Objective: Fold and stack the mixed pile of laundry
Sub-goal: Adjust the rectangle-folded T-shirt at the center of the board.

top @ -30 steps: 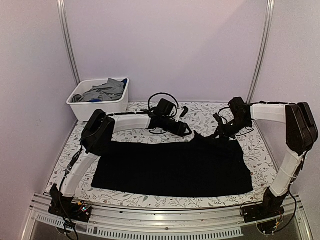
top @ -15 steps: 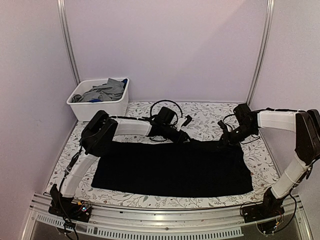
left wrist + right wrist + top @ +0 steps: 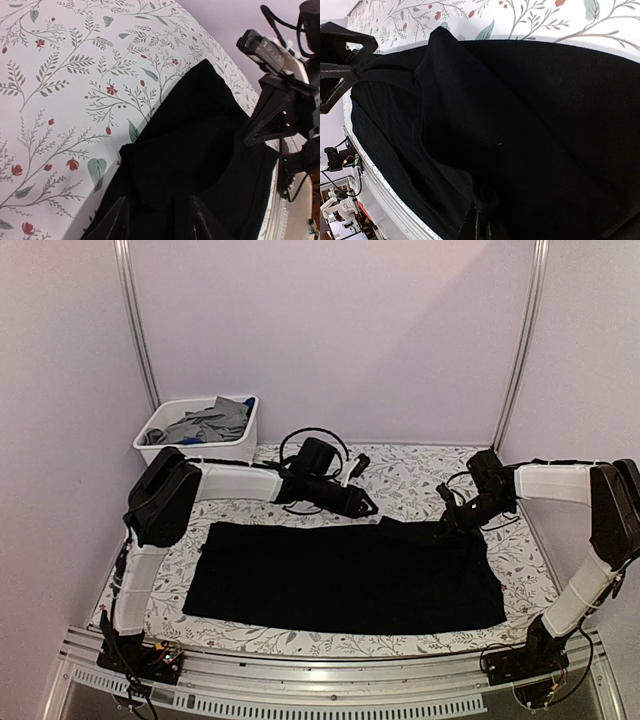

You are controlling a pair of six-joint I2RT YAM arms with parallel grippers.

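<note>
– As seen from the top camera, which piece of the laundry is spread out, and where?

– The black T-shirt (image 3: 340, 575). It lies flat as a wide dark rectangle across the middle of the floral tabletop (image 3: 410, 472), its near edge running parallel to the rail that carries the arm bases. Its far edge rises into a small peak between the two claws.

– Where the left arm reaches over that edge, how does its claw stand?

– The left claw (image 3: 368, 506) sits at the shirt's far edge, just left of the peak. In the left wrist view its fingertips (image 3: 119, 220) stand apart, and black cloth fills the gap between them. They do not pinch a fold. The same view shows a rumpled flap of the shirt ahead of the fingers, with the other arm's claw beyond it.

– And the right claw?

– The right claw (image 3: 450, 521) is at the shirt's far right corner. In the right wrist view its two fingers are pressed together, and creases in the black fabric run in toward them, so it is clamped on the shirt.

– Where is the rest of the pile?

– In the white bin (image 3: 195, 458) at the far left corner of the tabletop. Grey cloth (image 3: 210, 422) is heaped inside, rising above the rim, well apart from the black shirt.
</note>
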